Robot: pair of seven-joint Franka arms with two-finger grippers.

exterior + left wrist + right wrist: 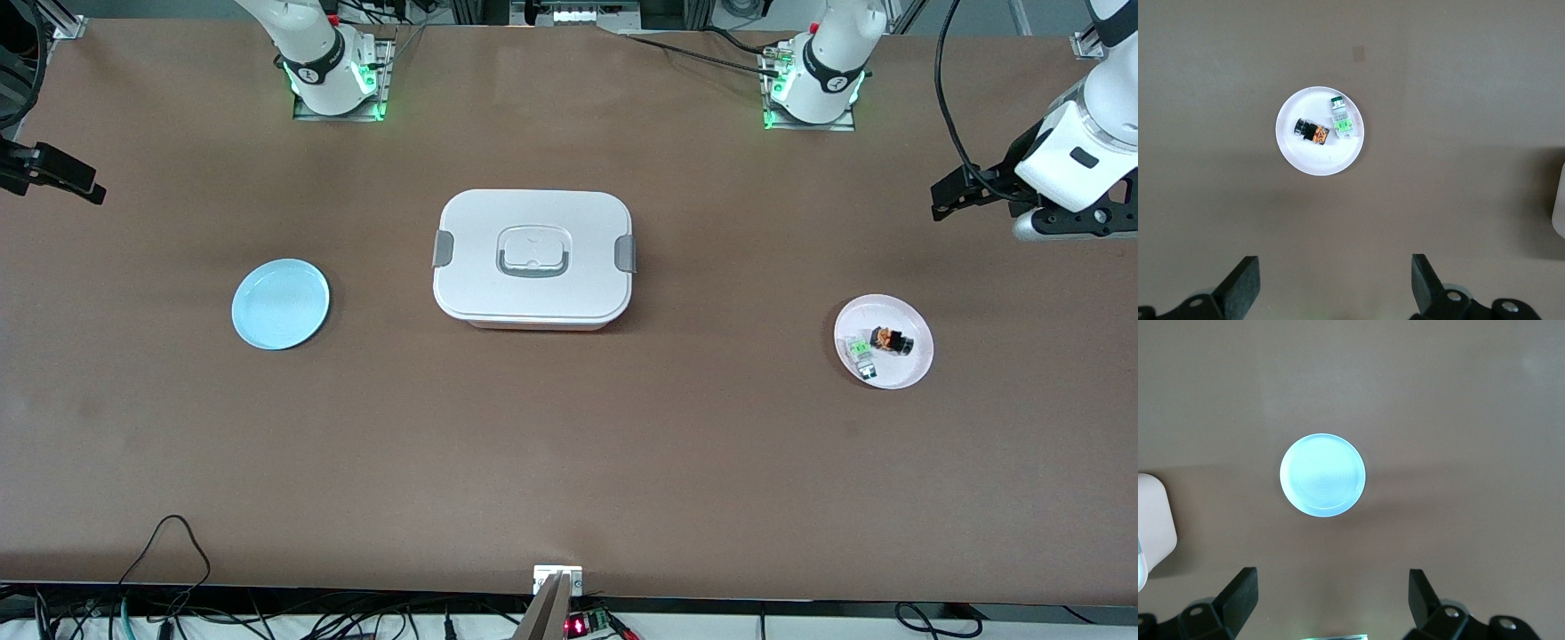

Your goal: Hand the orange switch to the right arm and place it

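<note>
The orange switch (890, 339), black with an orange end, lies on a small white plate (907, 370) toward the left arm's end of the table, beside a clear-and-green part (861, 353). In the left wrist view the switch (1311, 132) lies on the plate (1318, 160). My left gripper (956, 197) is open and empty, high in the air above the table edge beside the plate; it also shows in its wrist view (1336, 283). My right gripper (55, 174) is open and empty, high at the right arm's end; it also shows in its wrist view (1331, 600).
A white lidded box (532, 259) with grey latches sits mid-table. A light-blue round plate (280, 303) lies toward the right arm's end, also in the right wrist view (1323, 474). Cables run along the table's front edge.
</note>
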